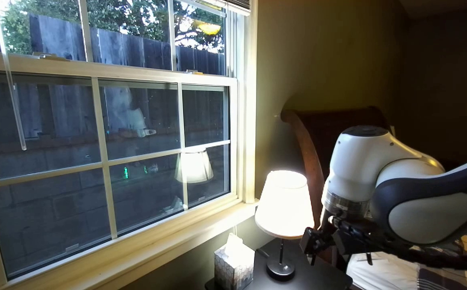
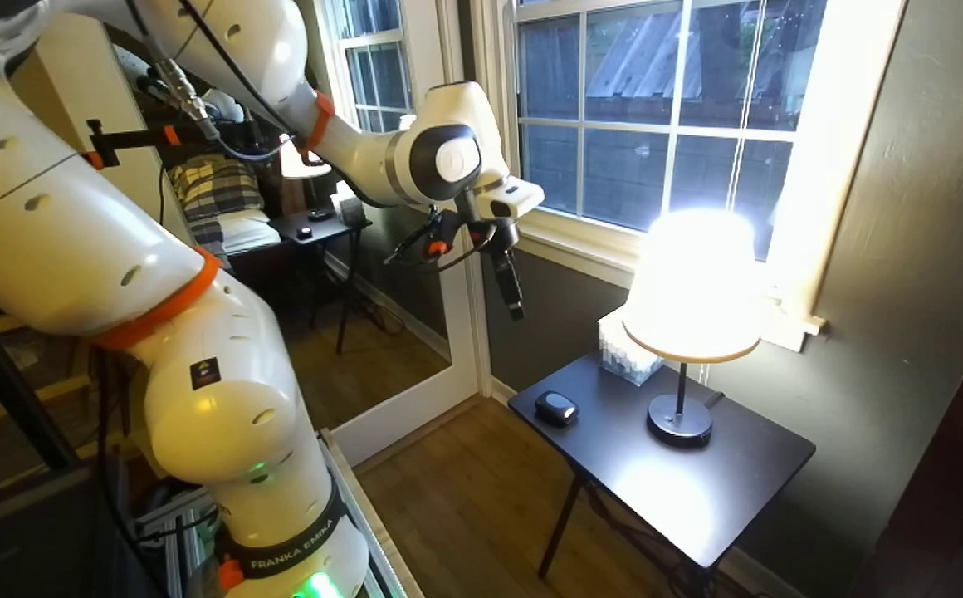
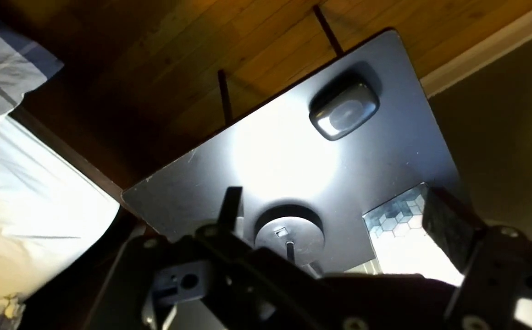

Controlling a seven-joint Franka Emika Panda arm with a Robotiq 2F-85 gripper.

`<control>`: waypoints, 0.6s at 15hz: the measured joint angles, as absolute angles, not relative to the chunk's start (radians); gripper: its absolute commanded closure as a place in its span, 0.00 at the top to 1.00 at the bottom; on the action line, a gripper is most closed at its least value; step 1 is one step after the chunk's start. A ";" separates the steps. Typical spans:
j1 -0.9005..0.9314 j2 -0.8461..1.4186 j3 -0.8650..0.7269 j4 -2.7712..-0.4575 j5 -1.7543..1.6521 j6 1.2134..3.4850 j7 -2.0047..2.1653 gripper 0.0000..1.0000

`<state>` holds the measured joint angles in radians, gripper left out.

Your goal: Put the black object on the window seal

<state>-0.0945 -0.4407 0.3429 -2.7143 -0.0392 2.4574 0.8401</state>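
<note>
Where the black object (image 3: 345,110) rests: on the table (image 2: 614,423), near a corner, apart from the lamp base (image 3: 300,233).
Gripper (image 3: 332,197): jaws wide, holding nothing.
Black object: could slip if gripped off-centre, because its sides round away.
Lampshade (image 1: 284,205): could be struck if the carry path swings close.
Window sill (image 1: 177,243): narrow; release near the lip could drop the load.
Surfaces: object glossy, rounded-rectangular; shade pale, tapered; table smooth, dark; sill painted cream.
</note>
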 measured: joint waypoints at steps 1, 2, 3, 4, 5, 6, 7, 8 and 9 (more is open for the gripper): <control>-0.108 -0.407 0.350 -2.719 -0.055 2.505 0.905 1.00; -0.124 -0.375 0.359 -2.724 -0.079 2.551 0.974 1.00; -0.151 -0.339 0.377 -2.727 -0.107 2.596 1.049 1.00; -0.188 -0.306 0.403 -2.729 -0.137 2.633 1.120 1.00; -0.231 -0.274 0.434 -2.728 -0.170 2.662 1.192 1.00; -0.281 -0.246 0.469 -2.728 -0.205 2.684 1.265 1.00; -0.333 -0.221 0.506 -2.726 -0.239 2.695 1.336 1.00; -0.339 -0.204 0.499 -2.724 -0.261 2.697 1.353 1.00; -0.311 -0.200 0.466 -2.723 -0.264 2.697 1.350 1.00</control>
<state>-0.3109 -0.1995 0.4665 -2.7226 -0.2638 2.6974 1.3499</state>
